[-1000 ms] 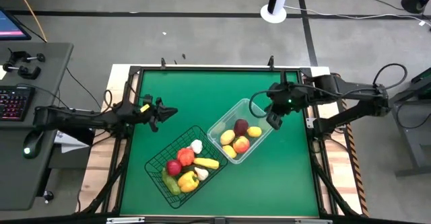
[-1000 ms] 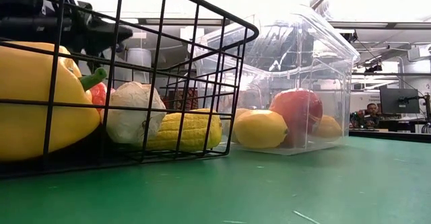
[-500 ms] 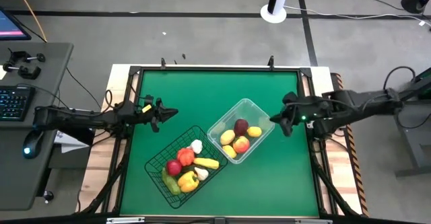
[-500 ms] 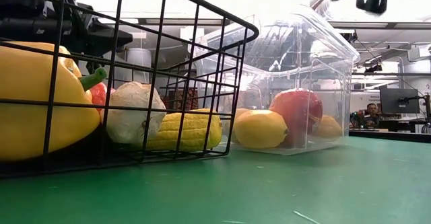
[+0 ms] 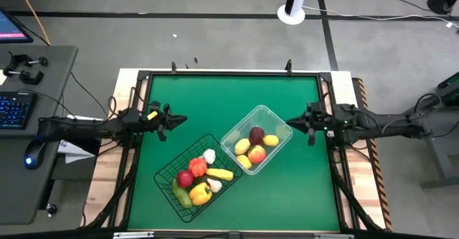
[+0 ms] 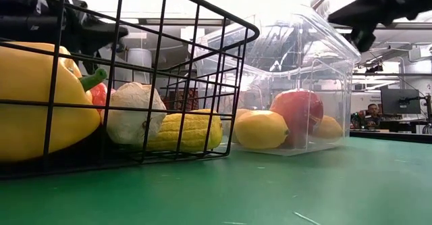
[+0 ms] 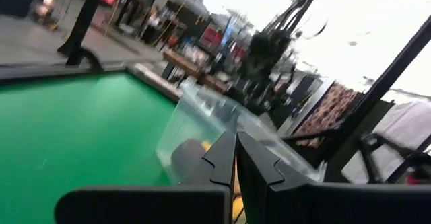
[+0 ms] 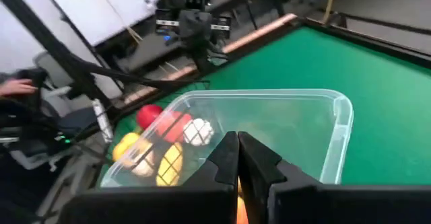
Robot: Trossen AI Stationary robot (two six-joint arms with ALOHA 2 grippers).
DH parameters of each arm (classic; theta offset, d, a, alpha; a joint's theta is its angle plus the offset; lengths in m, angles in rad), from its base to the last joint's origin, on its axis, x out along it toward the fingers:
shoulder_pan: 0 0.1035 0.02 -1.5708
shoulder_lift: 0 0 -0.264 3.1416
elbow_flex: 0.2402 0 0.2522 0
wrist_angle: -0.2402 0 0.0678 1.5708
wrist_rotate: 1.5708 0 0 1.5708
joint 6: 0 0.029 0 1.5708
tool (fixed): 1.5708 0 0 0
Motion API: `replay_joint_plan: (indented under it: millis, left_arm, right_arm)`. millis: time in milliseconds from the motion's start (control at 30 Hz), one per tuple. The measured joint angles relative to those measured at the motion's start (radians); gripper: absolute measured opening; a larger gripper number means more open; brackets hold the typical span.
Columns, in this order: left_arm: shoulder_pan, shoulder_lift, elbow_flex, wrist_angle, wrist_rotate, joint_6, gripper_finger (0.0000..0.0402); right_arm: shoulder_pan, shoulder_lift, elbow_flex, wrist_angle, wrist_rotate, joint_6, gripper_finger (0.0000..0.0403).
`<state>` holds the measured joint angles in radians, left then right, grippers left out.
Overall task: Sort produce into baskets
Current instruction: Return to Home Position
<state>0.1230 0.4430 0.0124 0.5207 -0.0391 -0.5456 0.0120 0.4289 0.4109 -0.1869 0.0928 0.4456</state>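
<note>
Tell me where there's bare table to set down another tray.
The far strip behind the clear bin, between the left hand and right hand, is bare. So is the near right corner beside the bin. The middle is crowded: wire basket and bin sit almost corner to corner.

The high view looks straight down from well above the green table (image 5: 215,102), taking in both arms. The low view sits at table-top height, close against the wire basket (image 6: 163,105), facing level into the room. Each wrist view looks forward past its own jaws, from opposite sides of the table. The clear bin (image 8: 337,136) lies ahead of both jaws and shows in all four views.
</note>
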Motion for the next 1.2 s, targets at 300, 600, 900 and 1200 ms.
replay_joint_plan:
  millis: [300,600,900,1200]
  left_arm:
    - [0.002,-0.244,0.001,-0.2,0.001,0.0,0.0001]
    - [0.002,-0.377,0.0,-0.432,0.001,-0.001,0.0001]
    - [0.003,-0.439,0.0,-0.508,0.003,-0.001,0.0001]
    - [0.001,-0.439,0.0,-0.507,0.003,-0.001,0.0001]
  right_arm:
    - [0.047,-0.219,-0.173,0.138,-0.042,-0.116,0.0]
    - [0.093,-0.322,-0.401,0.385,-0.042,-0.08,0.0]
    - [0.095,-0.324,-0.401,0.274,-0.023,-0.132,0.0]
    - [0.095,-0.318,-0.4,0.214,-0.031,-0.133,0.0]
